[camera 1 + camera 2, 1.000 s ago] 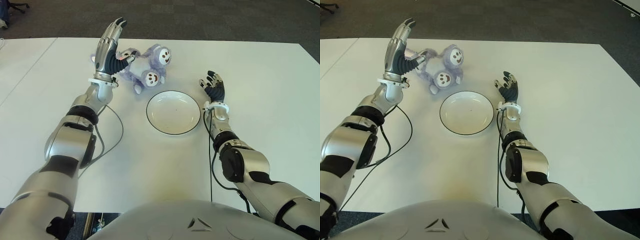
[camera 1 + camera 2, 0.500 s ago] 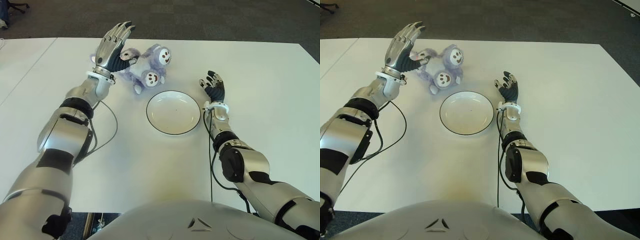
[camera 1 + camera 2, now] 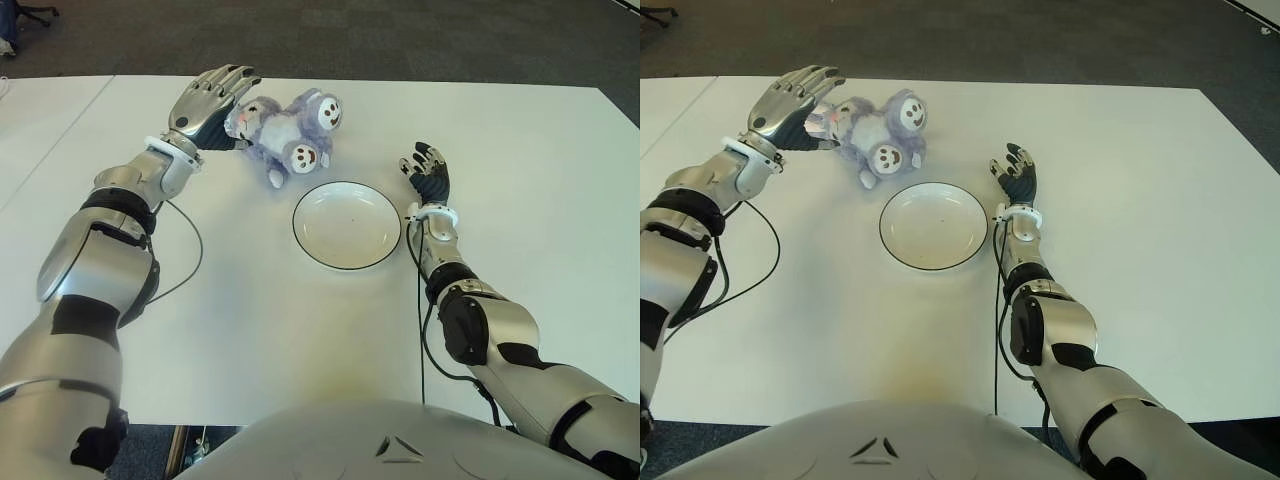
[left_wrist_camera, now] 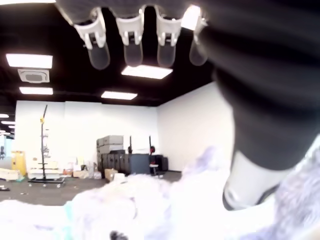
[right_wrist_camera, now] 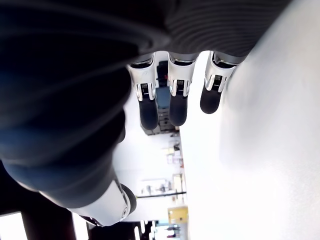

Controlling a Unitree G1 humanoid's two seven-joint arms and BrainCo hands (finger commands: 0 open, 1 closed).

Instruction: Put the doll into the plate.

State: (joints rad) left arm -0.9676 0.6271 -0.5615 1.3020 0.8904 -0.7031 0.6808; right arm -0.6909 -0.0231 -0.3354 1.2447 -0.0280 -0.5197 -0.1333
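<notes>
While lying on the counter (image 3: 520, 140) just beyond the plate (image 3: 347, 225), doll (image 3: 285, 125) looks soft, light, squashy. Left hand (image 3: 208, 95) beside it, fingers spread, gripping nothing. Right hand (image 3: 427, 172) idle, relaxed, right of plate. Best taken round the plush body.

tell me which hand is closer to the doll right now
Left. The left hand is open right at the doll, on its left side. The right hand shows open, well apart, right of the plate.
</notes>
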